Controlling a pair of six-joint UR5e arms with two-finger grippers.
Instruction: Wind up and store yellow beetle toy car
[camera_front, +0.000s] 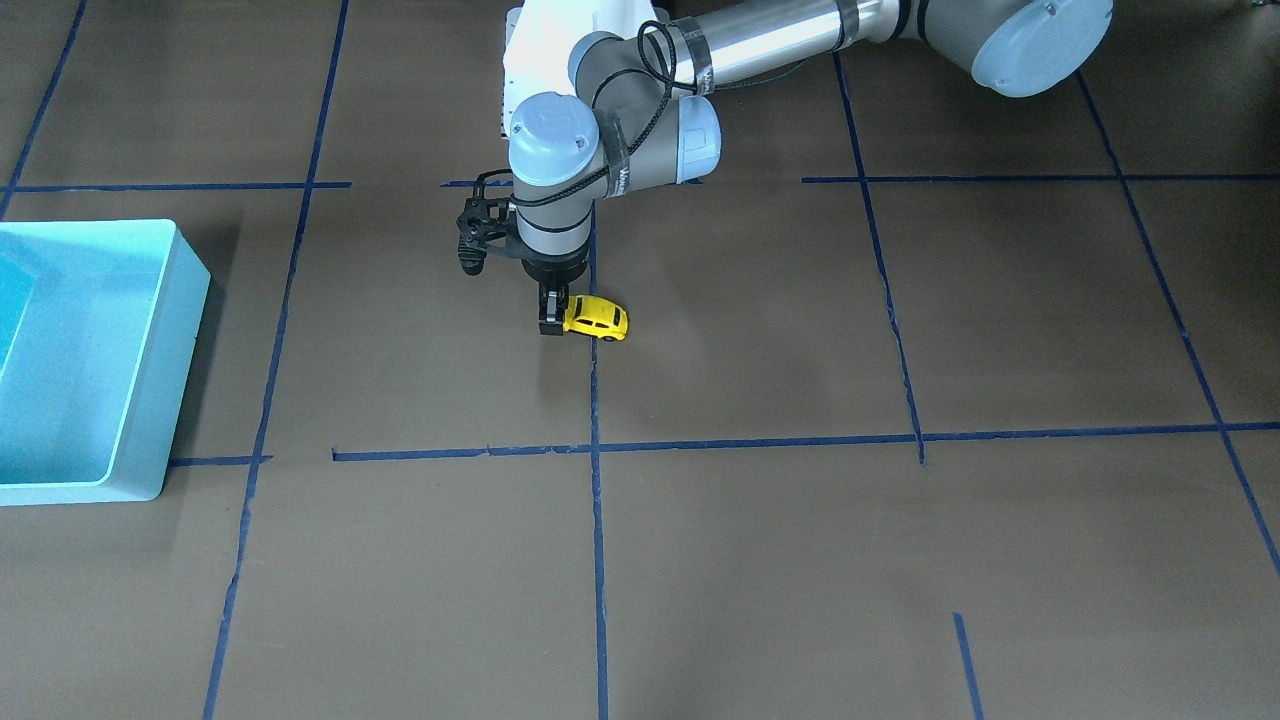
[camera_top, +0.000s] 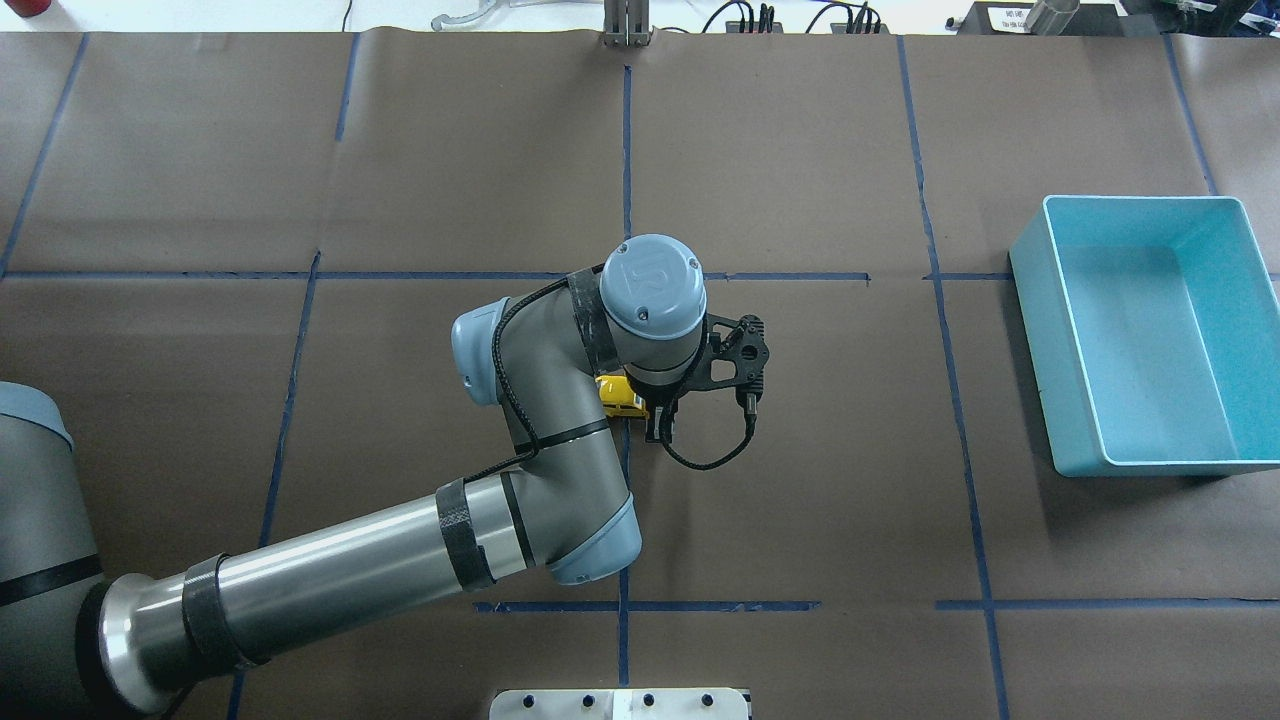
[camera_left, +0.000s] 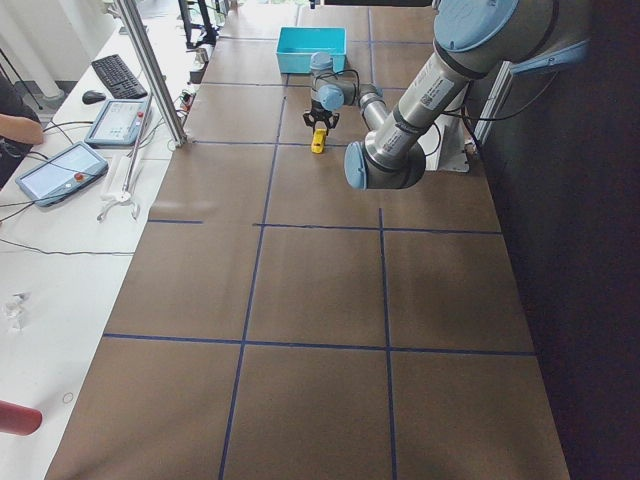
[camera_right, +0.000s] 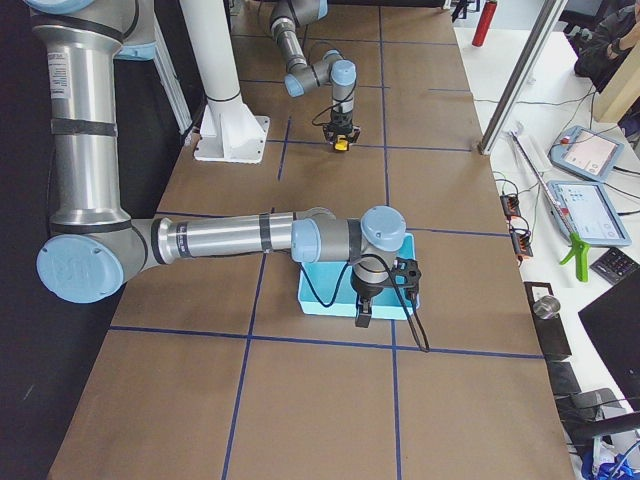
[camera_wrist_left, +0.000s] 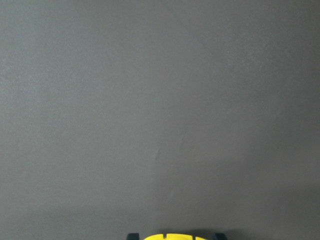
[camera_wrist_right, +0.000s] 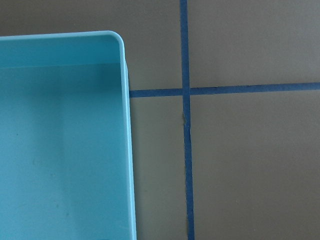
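The yellow beetle toy car (camera_front: 597, 318) stands on its wheels on the brown table near the middle; it also shows in the overhead view (camera_top: 620, 395). My left gripper (camera_front: 556, 322) points straight down and is shut on one end of the car, at table level. In the left wrist view only a sliver of the car (camera_wrist_left: 170, 236) shows at the bottom edge. My right gripper (camera_right: 363, 320) shows only in the exterior right view, hanging by the near edge of the light blue bin (camera_right: 330, 300). I cannot tell whether it is open or shut.
The light blue bin (camera_top: 1150, 462) stands at the table's right end with nothing in it; its rim (camera_wrist_right: 127, 150) fills the left of the right wrist view. Blue tape lines cross the table. Tablets and cables lie on a side bench (camera_left: 60, 170).
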